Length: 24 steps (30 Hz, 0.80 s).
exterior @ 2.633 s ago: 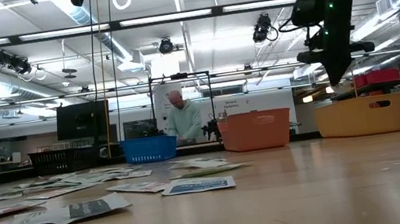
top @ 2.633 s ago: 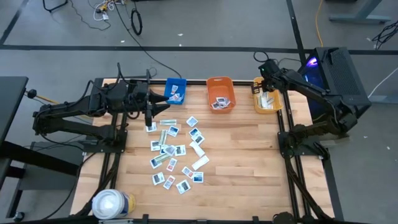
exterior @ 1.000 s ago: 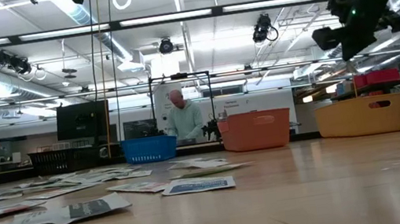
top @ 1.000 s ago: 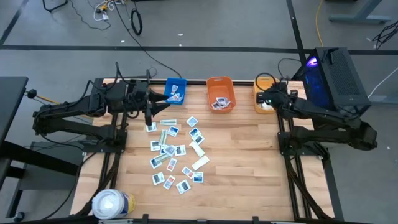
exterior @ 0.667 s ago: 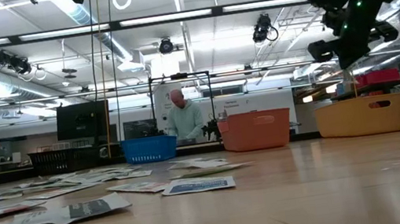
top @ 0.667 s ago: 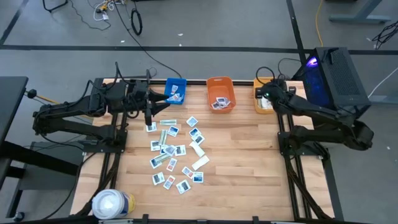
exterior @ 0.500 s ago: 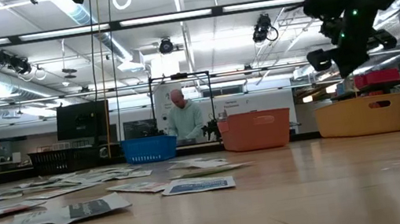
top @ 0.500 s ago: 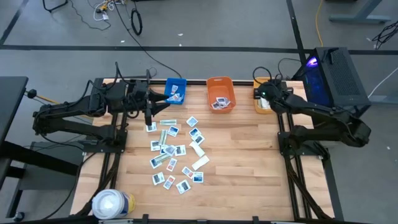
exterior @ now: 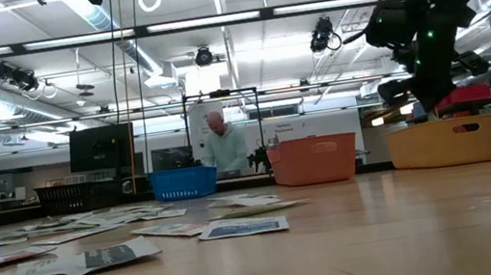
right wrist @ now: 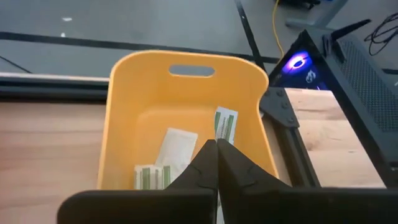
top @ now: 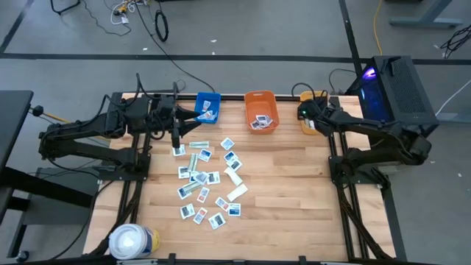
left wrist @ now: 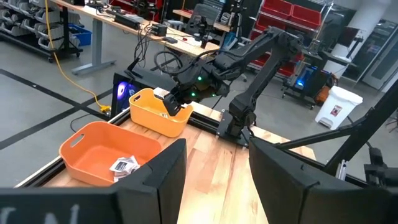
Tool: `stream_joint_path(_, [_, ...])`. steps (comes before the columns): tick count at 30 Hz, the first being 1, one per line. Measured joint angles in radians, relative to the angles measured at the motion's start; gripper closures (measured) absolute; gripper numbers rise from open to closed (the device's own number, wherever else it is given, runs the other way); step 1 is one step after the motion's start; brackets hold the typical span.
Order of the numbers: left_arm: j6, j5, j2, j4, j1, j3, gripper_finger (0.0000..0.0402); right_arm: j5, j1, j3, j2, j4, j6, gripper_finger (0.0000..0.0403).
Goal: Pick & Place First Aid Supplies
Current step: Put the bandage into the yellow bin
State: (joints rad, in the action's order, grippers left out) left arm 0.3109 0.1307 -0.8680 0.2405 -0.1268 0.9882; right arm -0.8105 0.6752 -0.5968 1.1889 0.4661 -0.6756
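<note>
The first aid supplies (top: 208, 180) lay mostly as a loose scatter of small flat packets on the wooden surface (top: 287, 191), left of centre, between the two arms. A few packets had already been sorted: some in the blue bin (top: 207, 107), some in the orange bin (top: 260, 112), and several pale greenish strips in the yellow bin (right wrist: 180, 134). By this inspector's judgement the task was at an early stage, with the larger part of the scatter not yet placed.

The right gripper (top: 304, 112) hung at the near edge of the yellow bin, jaws pressed together on a thin packet strip. The left gripper (top: 176, 140) hung over the upper end of the scatter, high above a packet there, jaws standing apart and empty in its wrist view.

A large white-lidded tub (top: 131, 241) stood at the surface's near left corner, well apart from the packets. A person (exterior: 224, 146) showed in the room beyond.

The exact packet counts in the bins could not be made out. Print on the packets was illegible. The yellow bin was partly covered by the right arm in the overhead view.
</note>
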Motion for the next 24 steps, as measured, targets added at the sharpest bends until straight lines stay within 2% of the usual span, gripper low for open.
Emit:
stream_joint_path(13, [0.000,0.000,0.000,0.000,0.000,0.000,0.0223,0.069,0.037,0.063,0.005,0.000,-0.076,0.0399])
stream_joint_path(20, [0.000,0.000,0.000,0.000,0.000,0.000,0.0223,0.044,0.037,0.063,0.005,-0.026,-0.076,0.0380])
stream_joint_path(24, [0.000,0.000,0.000,0.000,0.000,0.000,0.0223,0.043,0.037,0.063,0.005,-0.035,-0.067,0.0356])
